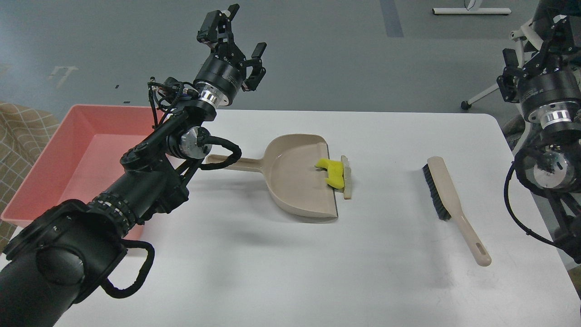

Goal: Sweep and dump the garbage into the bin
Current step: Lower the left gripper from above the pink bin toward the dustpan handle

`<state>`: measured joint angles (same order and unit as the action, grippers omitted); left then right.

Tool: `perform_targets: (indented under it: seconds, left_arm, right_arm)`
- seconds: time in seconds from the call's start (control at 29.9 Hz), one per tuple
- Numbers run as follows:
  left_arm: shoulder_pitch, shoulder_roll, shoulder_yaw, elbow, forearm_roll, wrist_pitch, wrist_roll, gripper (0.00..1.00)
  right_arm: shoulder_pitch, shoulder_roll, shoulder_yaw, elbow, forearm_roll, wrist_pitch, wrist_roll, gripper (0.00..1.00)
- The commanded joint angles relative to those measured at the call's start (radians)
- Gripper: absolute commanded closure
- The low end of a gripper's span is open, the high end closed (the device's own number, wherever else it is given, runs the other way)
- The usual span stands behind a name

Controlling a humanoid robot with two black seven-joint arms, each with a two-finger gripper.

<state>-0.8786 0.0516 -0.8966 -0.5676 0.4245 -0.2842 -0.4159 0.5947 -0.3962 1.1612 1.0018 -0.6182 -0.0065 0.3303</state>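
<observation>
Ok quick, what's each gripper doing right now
Left gripper: open, holding nothing, raised above the table.
Right gripper: open, holding nothing, raised above the table.

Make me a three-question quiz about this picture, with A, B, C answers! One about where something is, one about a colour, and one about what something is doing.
1. Where is the brush?
A. In the tub
B. On the table, right of the dustpan
C. In a gripper

2. What colour is the tub?
A. Pink
B. Blue
C. Green

3. What is the left gripper doing?
A. Holding the dustpan
B. Holding the brush
C. Raised, jaws open, holding nothing

Answers:
1. B, the brush lies flat on the white table, apart from the dustpan.
2. A, the tub at the table's left end is pink.
3. C, the gripper is up above the table's far edge with nothing between its jaws.
</observation>
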Motion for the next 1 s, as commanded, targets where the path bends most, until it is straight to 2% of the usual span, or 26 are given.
perform_targets:
  seconds: [0.0, 0.17, 0.43, 0.63, 0.77, 0.97]
  left_arm:
    - [0.001, 0.002, 0.007, -0.003, 0.002, -0.001, 0.02, 0.02]
    - [0.0, 0.01, 0.07, -0.006, 0.002, 0.01, 0.02, 0.02]
    - [-0.002, 0.007, 0.096, -0.038, 0.016, 0.016, 0.02, 0.02]
    - [0.0, 0.05, 0.153, -0.144, 0.074, 0.071, 0.022, 0.02]
    - [0.0, 0.138, 0.255, -0.257, 0.074, 0.1, 0.023, 0.02]
    - [0.013, 0.24, 0.303, -0.391, 0.073, 0.109, 0.046, 0.02]
  right_arm:
    - [-0.013, -0.001, 0.0, 0.009, 0.0, -0.001, 0.001, 0.0]
    - [-0.035, -0.006, 0.002, 0.021, 0.0, -0.012, 0.001, 0.0]
    - [-0.046, -0.007, 0.015, 0.026, 0.0, -0.015, 0.001, 0.0]
    - [-0.067, -0.007, 0.029, 0.043, 0.0, -0.015, 0.003, 0.0]
    - [-0.087, -0.009, 0.037, 0.057, 0.0, -0.017, 0.003, 0.0]
    - [-0.095, -0.009, 0.043, 0.06, 0.0, -0.017, 0.003, 0.0]
